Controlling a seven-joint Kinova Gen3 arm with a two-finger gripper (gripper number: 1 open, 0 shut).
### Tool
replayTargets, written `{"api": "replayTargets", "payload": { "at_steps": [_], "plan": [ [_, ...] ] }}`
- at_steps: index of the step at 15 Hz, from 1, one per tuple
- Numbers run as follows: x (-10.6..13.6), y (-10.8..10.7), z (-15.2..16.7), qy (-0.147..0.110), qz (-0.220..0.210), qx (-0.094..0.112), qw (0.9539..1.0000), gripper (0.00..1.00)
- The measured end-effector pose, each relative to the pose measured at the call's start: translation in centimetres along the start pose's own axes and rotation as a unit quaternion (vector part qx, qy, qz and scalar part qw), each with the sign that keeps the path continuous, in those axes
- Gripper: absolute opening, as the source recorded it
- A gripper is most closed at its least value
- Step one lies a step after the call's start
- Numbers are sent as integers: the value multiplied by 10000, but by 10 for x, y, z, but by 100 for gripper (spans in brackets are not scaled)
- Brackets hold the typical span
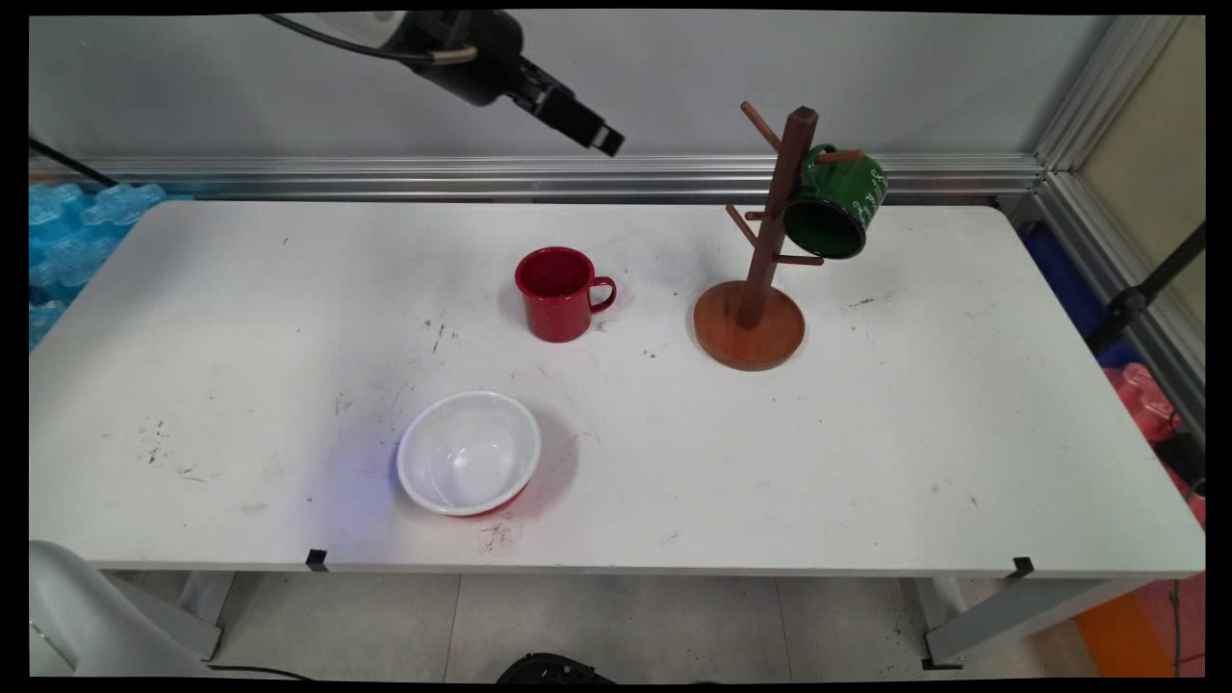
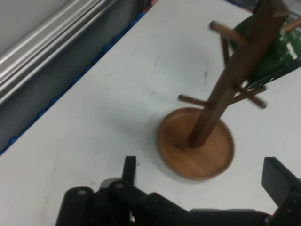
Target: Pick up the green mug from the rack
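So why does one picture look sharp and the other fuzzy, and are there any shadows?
Main view: sharp, evenly lit, with soft shadows beside the red mug and white bowl. Hand view: slightly blurred, most on the green mug behind the wooden mug tree.

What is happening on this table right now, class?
The gripper hangs high over the table's far side, holding nothing, its jaws apart in the hand view. It points toward the wooden rack, where a green mug hangs by its handle on an upper peg. A red mug stands upright left of the rack's base, and a white bowl sits nearer the front edge.
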Motion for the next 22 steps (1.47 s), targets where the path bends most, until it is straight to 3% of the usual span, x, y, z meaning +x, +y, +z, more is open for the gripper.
{"api": "replayTargets", "payload": {
  "at_steps": [13,22],
  "plan": [
    [13,71,42,229,-374,-395,9983,100],
    [18,107,69,374,-531,-621,9960,100]
  ]
}}
